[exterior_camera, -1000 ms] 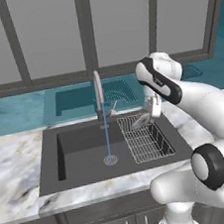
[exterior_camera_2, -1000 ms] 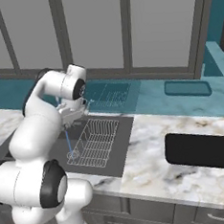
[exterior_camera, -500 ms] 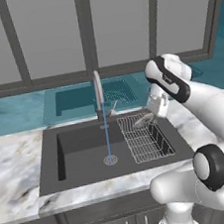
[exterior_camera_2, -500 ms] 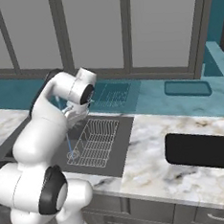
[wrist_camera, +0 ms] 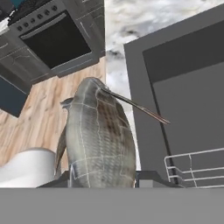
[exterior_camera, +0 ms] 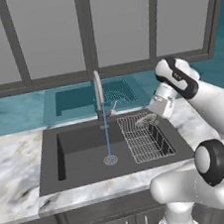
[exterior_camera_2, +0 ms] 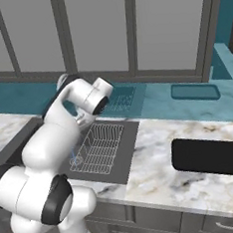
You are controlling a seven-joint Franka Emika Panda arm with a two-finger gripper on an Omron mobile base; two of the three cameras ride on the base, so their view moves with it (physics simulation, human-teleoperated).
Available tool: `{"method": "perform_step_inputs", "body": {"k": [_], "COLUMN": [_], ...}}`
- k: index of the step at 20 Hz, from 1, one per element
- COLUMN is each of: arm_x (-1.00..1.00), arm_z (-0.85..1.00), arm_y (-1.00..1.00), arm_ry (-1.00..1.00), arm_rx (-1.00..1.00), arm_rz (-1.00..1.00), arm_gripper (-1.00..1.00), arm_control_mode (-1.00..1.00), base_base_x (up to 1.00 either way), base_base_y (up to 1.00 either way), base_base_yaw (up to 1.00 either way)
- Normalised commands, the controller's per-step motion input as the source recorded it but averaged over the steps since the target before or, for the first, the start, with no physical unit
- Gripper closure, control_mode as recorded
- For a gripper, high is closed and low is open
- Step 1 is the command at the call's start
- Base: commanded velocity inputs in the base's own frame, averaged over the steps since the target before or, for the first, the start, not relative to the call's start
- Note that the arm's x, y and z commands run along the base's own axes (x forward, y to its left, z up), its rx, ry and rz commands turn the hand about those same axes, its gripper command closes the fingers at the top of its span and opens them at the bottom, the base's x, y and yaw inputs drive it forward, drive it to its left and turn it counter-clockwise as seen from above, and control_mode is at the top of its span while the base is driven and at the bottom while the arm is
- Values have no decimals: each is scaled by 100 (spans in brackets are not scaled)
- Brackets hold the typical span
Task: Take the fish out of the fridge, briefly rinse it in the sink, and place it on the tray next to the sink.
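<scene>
A grey scaly fish [wrist_camera: 98, 140] stands between the fingers of my gripper [wrist_camera: 103, 183], which is shut on it. In the left base view the gripper [exterior_camera: 152, 117] holds the fish [exterior_camera: 145, 121] over the back of the wire rack basket [exterior_camera: 147, 142], at the right side of the dark grey sink [exterior_camera: 84, 152]. A thin stream of water [exterior_camera: 108, 142] runs from the silver faucet [exterior_camera: 98, 93] to the drain, left of the fish and apart from it. The black tray [exterior_camera_2: 208, 156] lies on the marble counter right of the sink. The fridge is out of view.
Grey window panels and a teal ledge run behind the counter [exterior_camera: 15, 156]. The hand view looks down past the sink's edge to a wooden floor [wrist_camera: 35, 127] and a dark oven [wrist_camera: 57, 37]. Bare marble lies between the sink and the tray [exterior_camera_2: 151, 150].
The arm has swung a little to the right, carrying the fish away from the water stream and over the wire rack. The water keeps running.
</scene>
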Motion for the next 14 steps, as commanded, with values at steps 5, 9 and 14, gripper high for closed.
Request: {"method": "perform_step_inputs", "body": {"k": [5, 9, 14], "arm_x": [8, 15, 22], "arm_z": [-13, -19, -17], "arm_y": [5, 19, 35], "arm_ry": [0, 0, 0], "arm_rx": [9, 0, 0], "arm_rz": [0, 0, 0], "arm_gripper": [100, 100, 100], "arm_control_mode": [-100, -100, -100], "base_base_x": [0, 0, 0], "base_base_y": [0, 0, 0], "base_base_yaw": [0, 0, 0]}}
